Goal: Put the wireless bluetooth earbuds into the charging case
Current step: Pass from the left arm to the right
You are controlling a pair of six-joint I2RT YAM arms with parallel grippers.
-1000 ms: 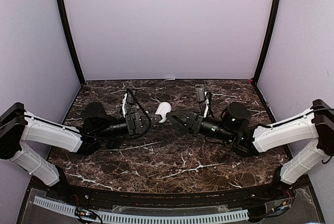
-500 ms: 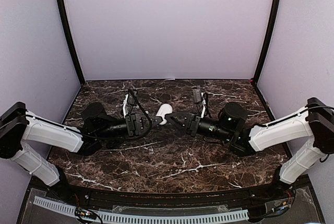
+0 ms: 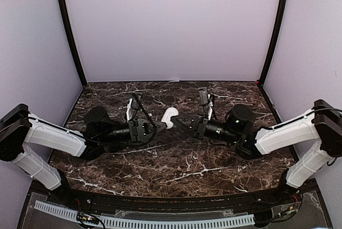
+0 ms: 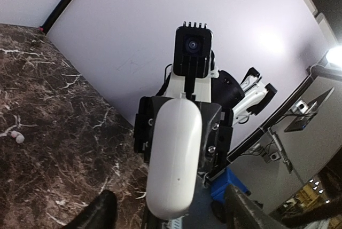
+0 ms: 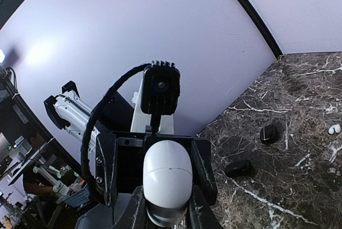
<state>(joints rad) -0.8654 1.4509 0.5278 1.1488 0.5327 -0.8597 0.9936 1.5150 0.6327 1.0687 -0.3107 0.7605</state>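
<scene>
At centre of the overhead view, the white charging case (image 3: pixel 169 117) hangs above the worktop (image 3: pixel 176 170), lid shut, between the two hands, which meet tip to tip. The right hand (image 3: pixel 176 120) holds the case: in its own wrist view its fingers (image 5: pixel 137 210) press both flanks of the rounded shell at the lower middle of the frame. The left hand (image 3: pixel 158 126) stands wide. In its wrist view its fingers (image 4: pixel 101 213) sit at the lower left and lower right corners, well apart from the case.

One white earbud (image 4: pixel 19 137) lies loose on the dark marble at the left edge of the left wrist view, apart from the case. The right wrist view shows a small white piece at its far right edge, with a dark rounded object (image 5: pixel 269 134) and a dark oval object (image 5: pixel 239 168) near it on the worktop. What these two are cannot be told. Pale lilac walls (image 3: pixel 171 26) enclose the scene.
</scene>
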